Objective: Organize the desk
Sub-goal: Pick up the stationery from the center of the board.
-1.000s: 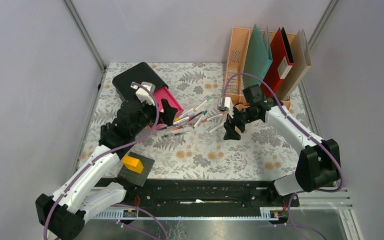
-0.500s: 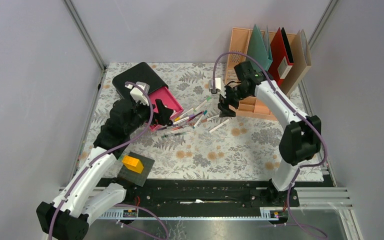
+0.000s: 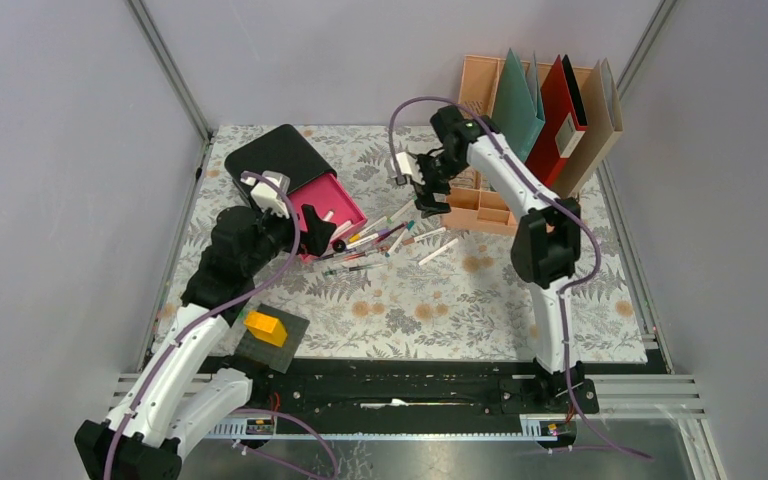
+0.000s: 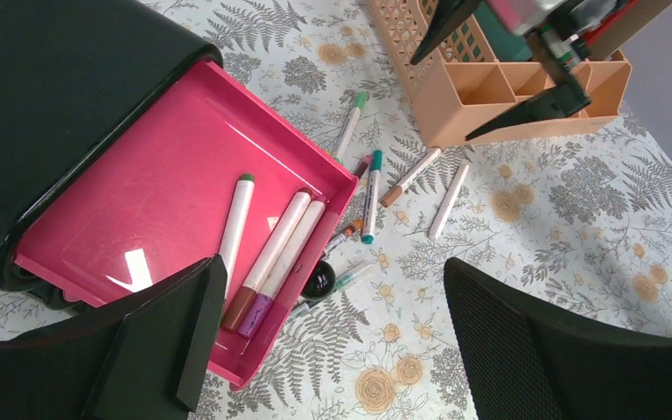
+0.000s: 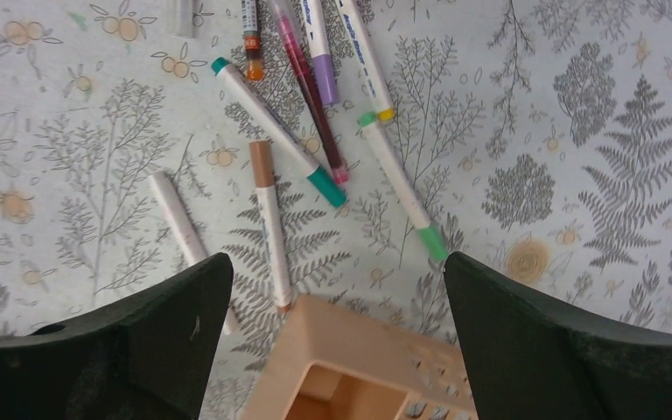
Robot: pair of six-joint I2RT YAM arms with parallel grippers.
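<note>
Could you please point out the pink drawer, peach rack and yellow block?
pink drawer [image 4: 153, 179], left wrist view, bare floor.
peach rack [image 3: 477, 84], top view, left wall.
yellow block [image 3: 265, 327], top view, top face.

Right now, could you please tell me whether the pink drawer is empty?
No, three markers lie inside the open pink drawer, as the left wrist view shows.

Blue lettering runs along the barrel of a white marker with a yellow band [image 5: 363, 52], lying just ahead of the right gripper [image 5: 339, 262], but it is too blurred to read. A white label [image 3: 568, 135] on the red folder [image 3: 557, 95], standing in the file rack [image 3: 475, 85] to that claw's right, is too small to read. No other marking is legible.
</note>
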